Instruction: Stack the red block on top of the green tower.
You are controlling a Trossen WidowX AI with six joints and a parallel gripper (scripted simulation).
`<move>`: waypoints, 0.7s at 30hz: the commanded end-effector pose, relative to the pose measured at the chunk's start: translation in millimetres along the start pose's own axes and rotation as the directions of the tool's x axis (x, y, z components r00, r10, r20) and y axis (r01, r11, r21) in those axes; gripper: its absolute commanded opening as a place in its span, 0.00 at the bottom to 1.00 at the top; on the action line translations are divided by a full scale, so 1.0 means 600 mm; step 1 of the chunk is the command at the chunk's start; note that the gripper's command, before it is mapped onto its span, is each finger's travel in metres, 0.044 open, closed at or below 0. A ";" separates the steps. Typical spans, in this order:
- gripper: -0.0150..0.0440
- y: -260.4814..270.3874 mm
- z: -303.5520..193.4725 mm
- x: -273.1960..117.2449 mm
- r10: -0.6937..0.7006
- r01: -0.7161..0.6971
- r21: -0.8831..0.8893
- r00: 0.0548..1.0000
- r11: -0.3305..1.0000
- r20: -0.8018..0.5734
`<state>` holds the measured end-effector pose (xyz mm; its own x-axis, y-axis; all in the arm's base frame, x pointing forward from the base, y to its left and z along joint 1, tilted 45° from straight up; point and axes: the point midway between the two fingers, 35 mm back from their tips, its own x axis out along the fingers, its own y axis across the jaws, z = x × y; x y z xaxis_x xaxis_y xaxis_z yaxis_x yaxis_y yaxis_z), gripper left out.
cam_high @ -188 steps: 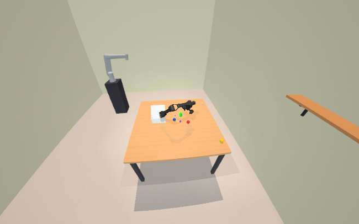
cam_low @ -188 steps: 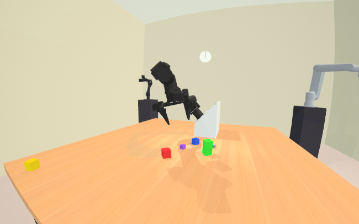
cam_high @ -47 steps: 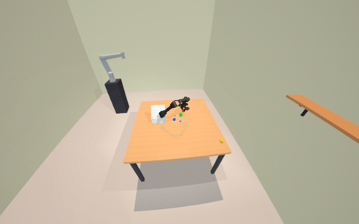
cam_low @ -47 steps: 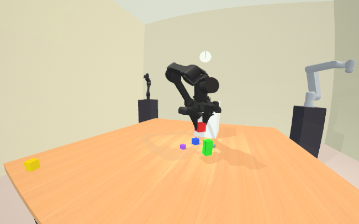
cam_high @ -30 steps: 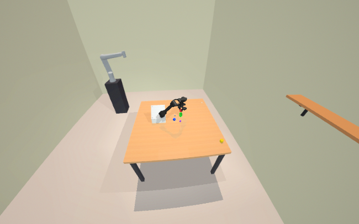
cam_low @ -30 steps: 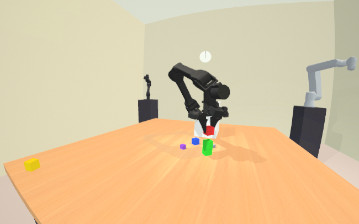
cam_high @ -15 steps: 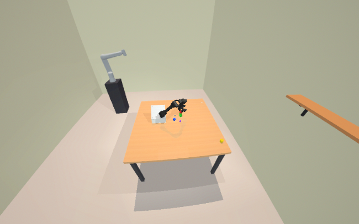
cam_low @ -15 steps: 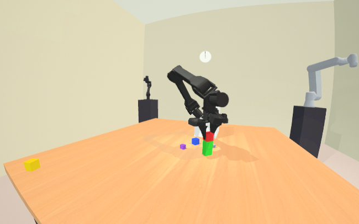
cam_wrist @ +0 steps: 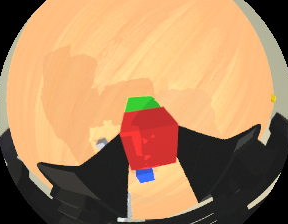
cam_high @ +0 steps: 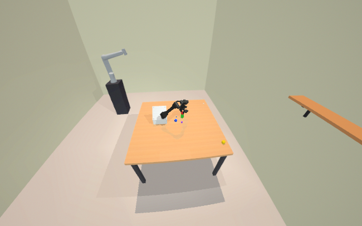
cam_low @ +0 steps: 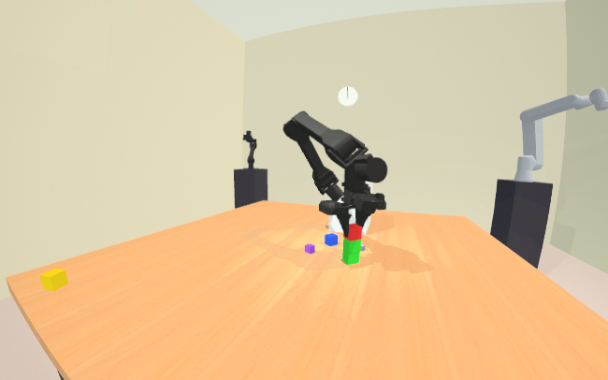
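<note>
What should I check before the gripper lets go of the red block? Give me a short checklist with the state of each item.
1. Gripper shut on the red block: ok.
2. Green tower upright: ok.
3. Red block sitting flush on the tower top: cannot tell; the exterior view shows no clear gap.
4. Red block centred over the tower: cannot tell; it looks slightly offset in the exterior view.
5. Blue block and purple block apart from the tower: ok.

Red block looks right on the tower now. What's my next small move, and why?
Probably open the gripper gently. It is shut on the red block, which in the exterior view appears seated on the green tower, roughly lined up.
</note>
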<state>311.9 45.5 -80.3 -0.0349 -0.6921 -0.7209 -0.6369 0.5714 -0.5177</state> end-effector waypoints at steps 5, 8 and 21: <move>0.25 0.000 -0.001 0.003 -0.004 0.004 -0.004 1.000 1.000 -0.002; 0.25 0.000 -0.001 0.003 -0.004 0.004 -0.004 1.000 1.000 -0.002; 0.57 0.001 -0.001 0.000 -0.001 0.001 -0.004 1.000 1.000 -0.002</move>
<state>311.2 45.6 -79.8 -0.0361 -0.6937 -0.7193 -0.6397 0.5690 -0.5167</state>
